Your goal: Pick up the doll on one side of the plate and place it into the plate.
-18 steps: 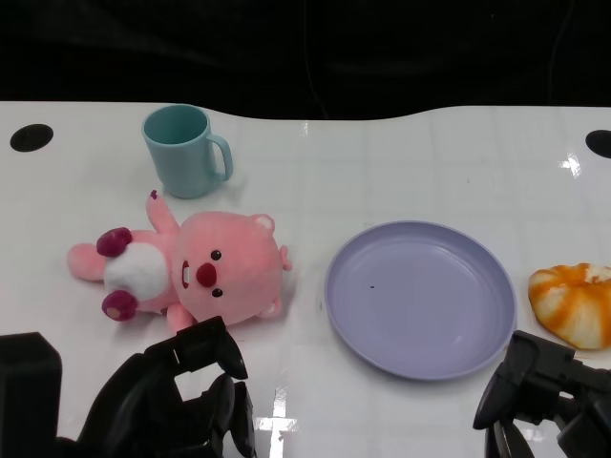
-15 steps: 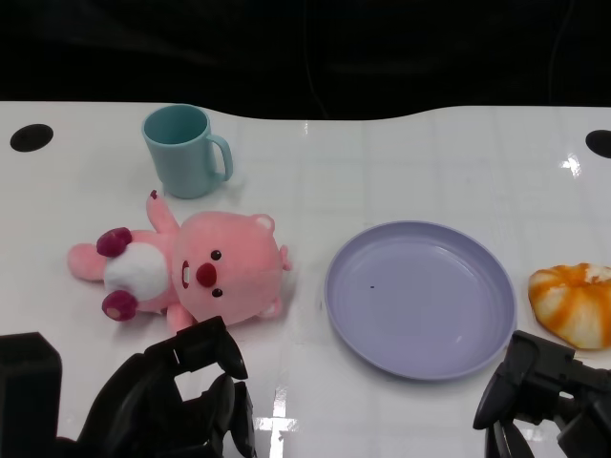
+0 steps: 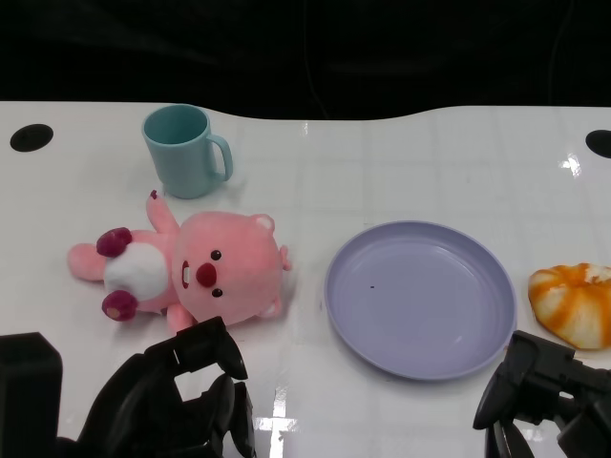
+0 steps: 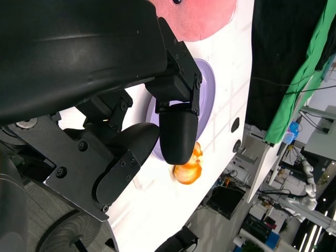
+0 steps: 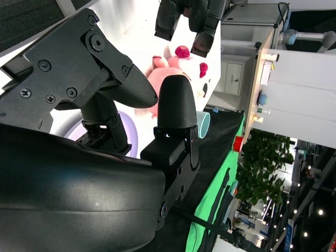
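Observation:
A pink plush doll lies on its back on the white table, left of the empty lilac plate. My left hand hovers just in front of the doll at the near edge, fingers nearly shut and holding nothing. My right hand hangs in front of the plate's right rim, also empty with its fingers nearly shut. In the left wrist view the doll and the plate show past the fingers. The right wrist view shows the doll beyond its own fingers.
A teal cup stands behind the doll, toward the table's far edge. An orange-and-white bun lies just right of the plate, close to my right hand. Black holes mark the table's far corners.

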{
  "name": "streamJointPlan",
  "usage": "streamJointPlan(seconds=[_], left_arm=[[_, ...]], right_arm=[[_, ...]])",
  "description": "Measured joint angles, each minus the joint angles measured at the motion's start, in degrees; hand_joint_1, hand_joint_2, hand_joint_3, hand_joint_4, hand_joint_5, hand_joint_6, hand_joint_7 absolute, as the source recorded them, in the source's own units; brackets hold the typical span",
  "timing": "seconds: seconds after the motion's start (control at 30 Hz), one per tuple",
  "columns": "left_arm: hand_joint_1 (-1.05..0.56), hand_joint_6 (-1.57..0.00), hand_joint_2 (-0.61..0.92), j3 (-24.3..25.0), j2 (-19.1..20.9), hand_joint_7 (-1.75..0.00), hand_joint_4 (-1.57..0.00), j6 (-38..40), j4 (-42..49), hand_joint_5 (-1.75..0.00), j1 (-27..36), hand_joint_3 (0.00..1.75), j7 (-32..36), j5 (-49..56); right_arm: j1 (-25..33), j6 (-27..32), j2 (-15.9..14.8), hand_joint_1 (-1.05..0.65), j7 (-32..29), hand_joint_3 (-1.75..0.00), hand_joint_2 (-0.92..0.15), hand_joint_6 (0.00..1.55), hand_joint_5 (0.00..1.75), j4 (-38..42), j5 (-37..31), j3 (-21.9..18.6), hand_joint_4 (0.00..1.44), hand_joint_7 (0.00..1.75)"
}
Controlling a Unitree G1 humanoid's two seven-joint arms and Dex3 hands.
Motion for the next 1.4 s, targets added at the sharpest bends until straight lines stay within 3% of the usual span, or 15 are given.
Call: streamJointPlan(seconds=[0.43, 0.57, 0.7, 0.87, 1.0, 1.17, 1.4], left_arm=[[-0.21, -0.77, 0.35, 0.1, 0.0, -1.59, -0.87, 0.0, 0.8, -1.72, -0.3, 1.42, 0.0, 0.0], [-0.19, -0.82, 0.43, 0.6, -0.8, -1.18, -0.85, 0.0, 0.9, -1.51, -0.3, 1.25, 0.0, -0.7], [-0.22, -0.81, 0.42, 1.5, -1.1, -1.01, -0.78, 0.0, 0.3, -1.47, -0.4, 1.25, 0.0, -1.4], [-0.28, -0.77, 0.61, 2.7, -1.2, -0.70, -0.67, 0.0, -1.4, -1.27, -0.6, 0.82, 0.1, -2.5], [-0.40, -0.72, 0.85, 4.3, -1.1, -0.39, -0.57, 0.6, -2.7, -1.06, -1.7, 0.22, 0.3, -3.7], [-0.59, -0.59, 0.91, 5.1, 0.5, -0.25, -0.39, -0.8, -3.3, -0.99, -3.2, 0.03, -0.3, -3.1], [-0.69, -0.46, 0.92, 4.9, 6.1, -0.12, -0.18, -11.6, -3.0, -0.83, -4.7, 0.07, -3.3, 6.7]], right_arm=[[-0.2, 0.0, 0.0, -0.14, 0.0, -1.47, -0.41, 0.59, 1.75, 0.1, 0.0, 0.0, 0.71, 1.58], [-0.5, 0.0, 0.0, -0.14, 0.0, -1.48, -0.41, 0.59, 1.75, 0.2, 0.0, 0.0, 0.72, 1.58], [-0.7, 0.0, 0.0, -0.14, 0.0, -1.48, -0.40, 0.60, 1.75, 0.2, 0.0, 0.1, 0.72, 1.59], [-0.7, 0.0, 0.0, -0.13, 0.0, -1.49, -0.40, 0.59, 1.75, 0.2, 0.0, 0.4, 0.72, 1.59], [-0.9, 0.0, 0.0, -0.15, 0.0, -1.49, -0.40, 0.59, 1.75, 0.2, 0.0, 0.5, 0.72, 1.59], [-1.5, -0.1, 0.0, -0.13, 0.0, -1.51, -0.39, 0.59, 1.75, 0.8, 0.0, 0.6, 0.73, 1.60], [-1.8, -0.1, 0.1, -0.13, 0.0, -1.52, -0.39, 0.59, 1.75, 1.4, 0.0, 0.8, 0.72, 1.59]])
